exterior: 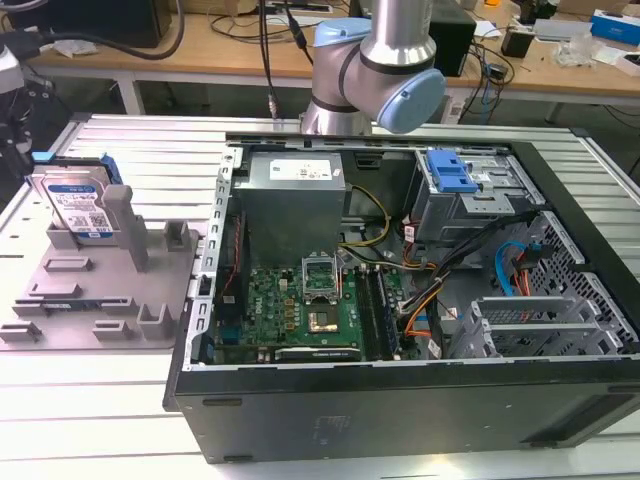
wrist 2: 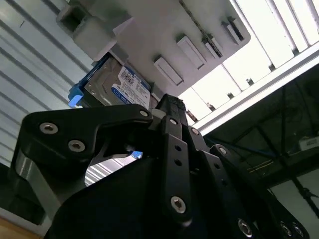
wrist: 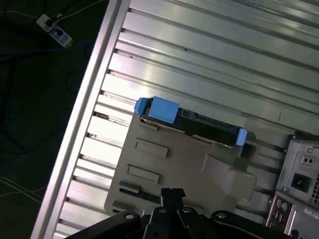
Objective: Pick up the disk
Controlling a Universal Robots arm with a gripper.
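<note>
Disk [exterior: 78,205] [wrist 2: 122,84] [wrist: 199,122] stands on edge in the grey fixture [exterior: 100,290] [wrist: 169,164] on the worktop [exterior: 120,400], at the exterior view's left, beside the open PC case [exterior: 400,410]. In both wrist views the jaws are closed together, holding nothing, aimed at the fixture and near the disk.

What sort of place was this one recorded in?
Probably a robotics lab or workshop: an open PC case sits on a slatted metal table, the disk stands in a grey fixture beside it, and a cable-strewn workbench runs behind.
</note>
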